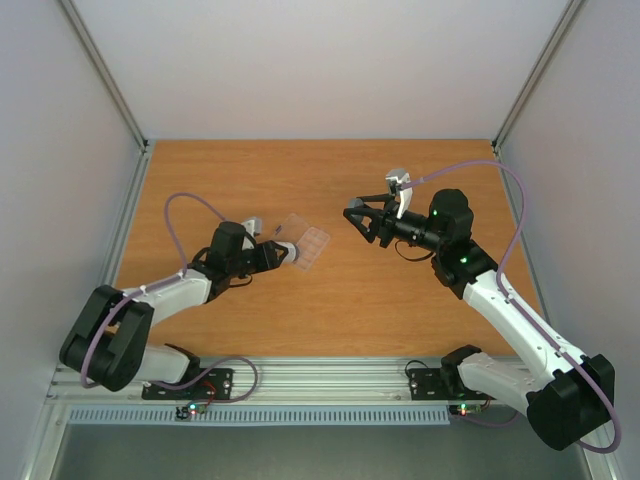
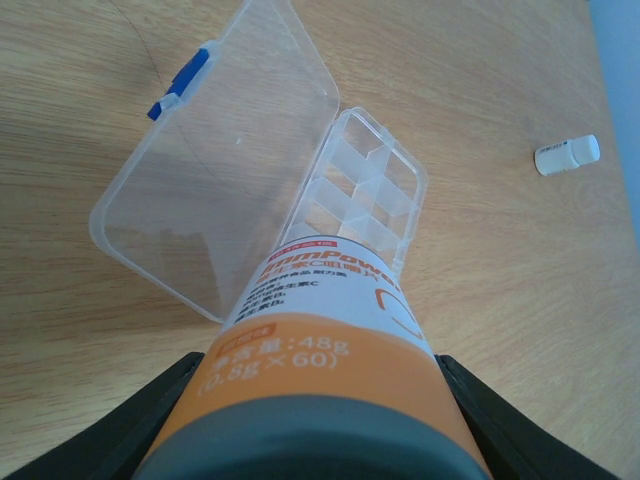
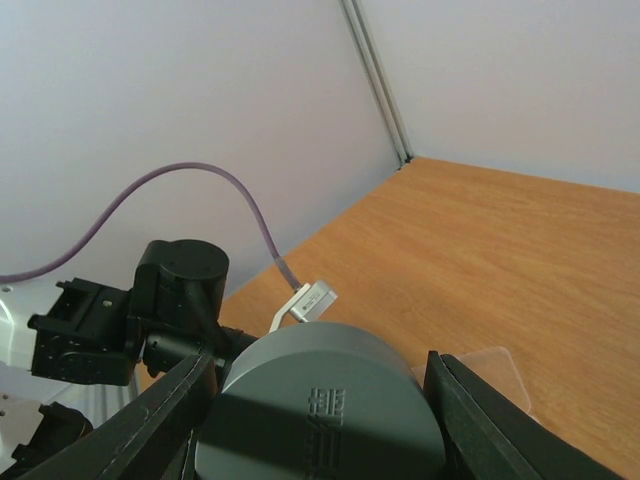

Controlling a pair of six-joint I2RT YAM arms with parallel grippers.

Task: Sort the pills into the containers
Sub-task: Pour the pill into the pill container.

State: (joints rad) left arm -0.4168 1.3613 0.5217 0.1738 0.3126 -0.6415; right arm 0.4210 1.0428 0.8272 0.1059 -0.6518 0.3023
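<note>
Left end effector grips bottle, right one cap, over white-walled wooden table.

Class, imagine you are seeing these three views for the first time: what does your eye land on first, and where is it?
The left hand grips an orange and white bottle, its far end pointed at the cells of a clear pill box lying open, blue-latched lid flung back, on the wooden table. To the box's right, the right hand holds a round grey cap.
</note>
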